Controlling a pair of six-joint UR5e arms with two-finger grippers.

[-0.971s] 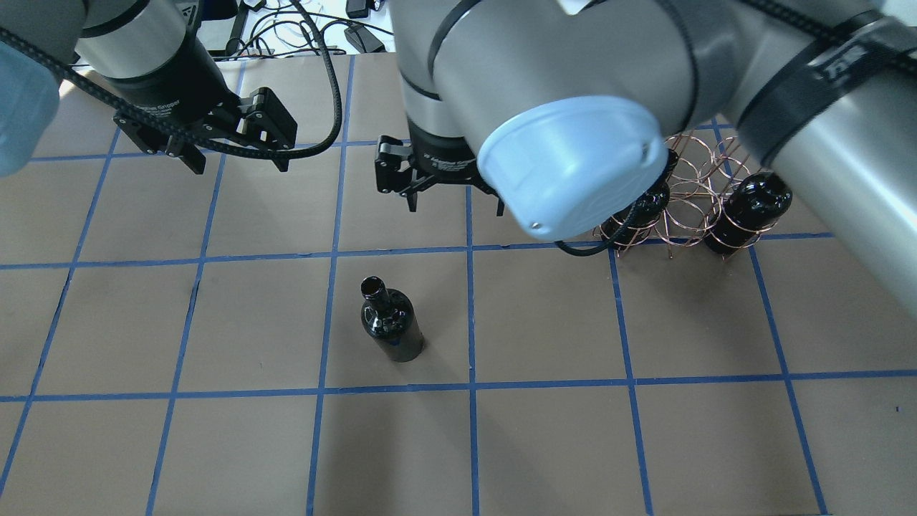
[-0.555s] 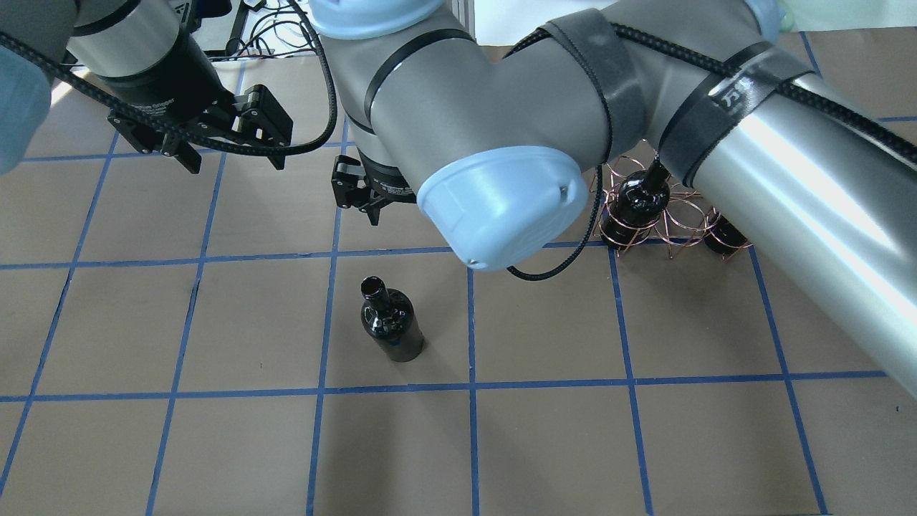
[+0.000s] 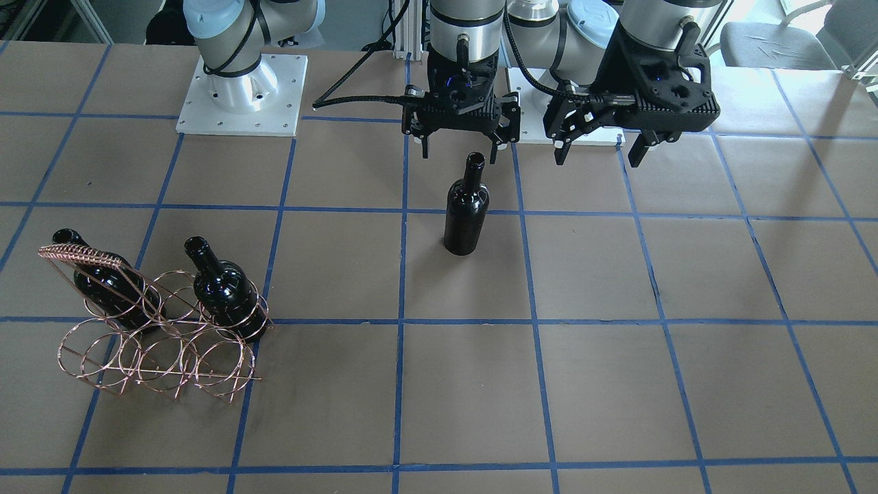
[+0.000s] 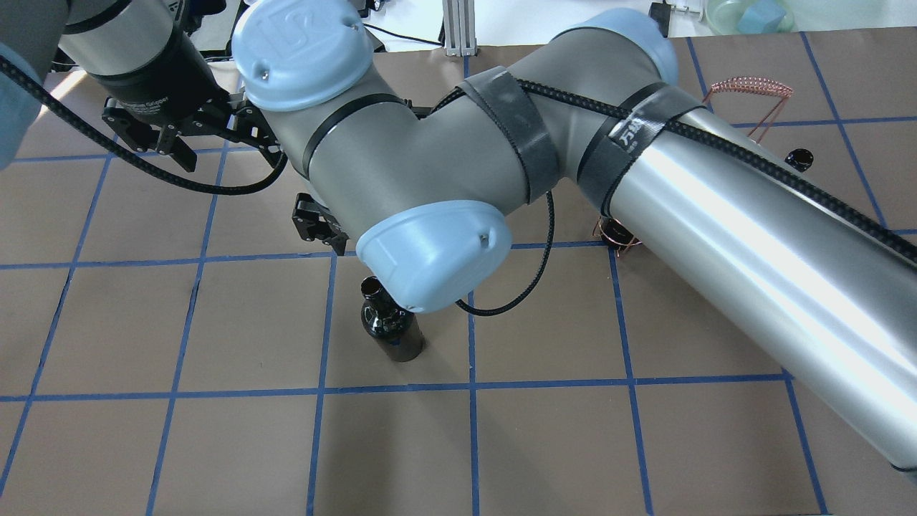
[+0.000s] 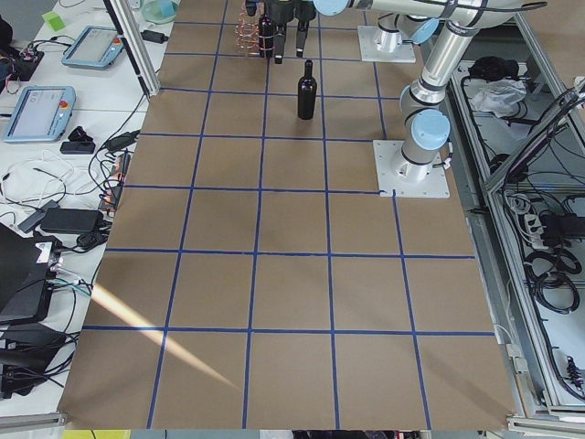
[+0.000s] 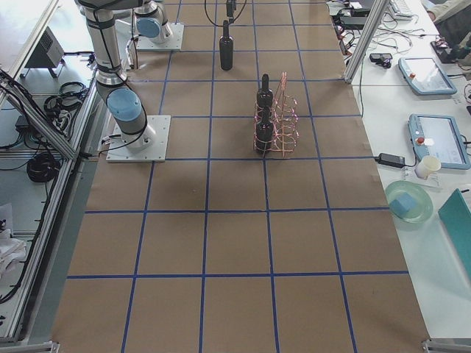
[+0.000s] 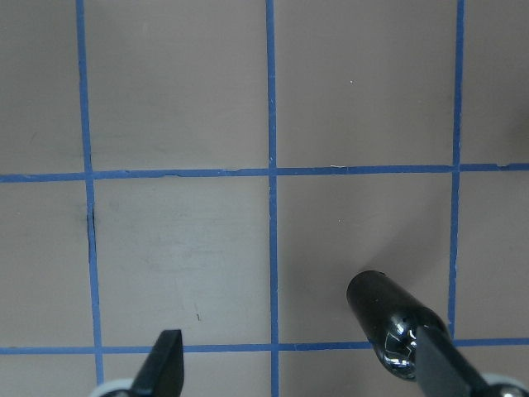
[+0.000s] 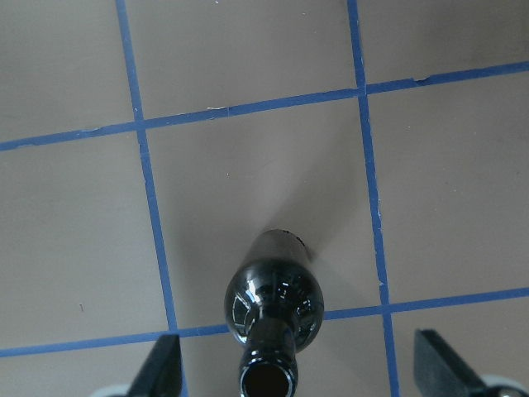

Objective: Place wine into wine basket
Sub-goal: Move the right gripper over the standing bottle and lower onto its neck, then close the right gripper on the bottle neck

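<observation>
My right tool [image 3: 458, 149] has swung across from the wine basket [image 3: 147, 350] on the right. It now hangs open above the neck of the wine [image 3: 466, 213], upright mid-tabletop [image 3: 617, 274], seemingly centred. Left tool [image 3: 597, 152] idles open. Grasp comes next.

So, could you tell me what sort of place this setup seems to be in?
Most likely a robotics lab or data-collection cell: arm base plates are bolted onto a paper-covered table gridded with blue tape, and teach pendants and loose cables lie on side benches.
</observation>
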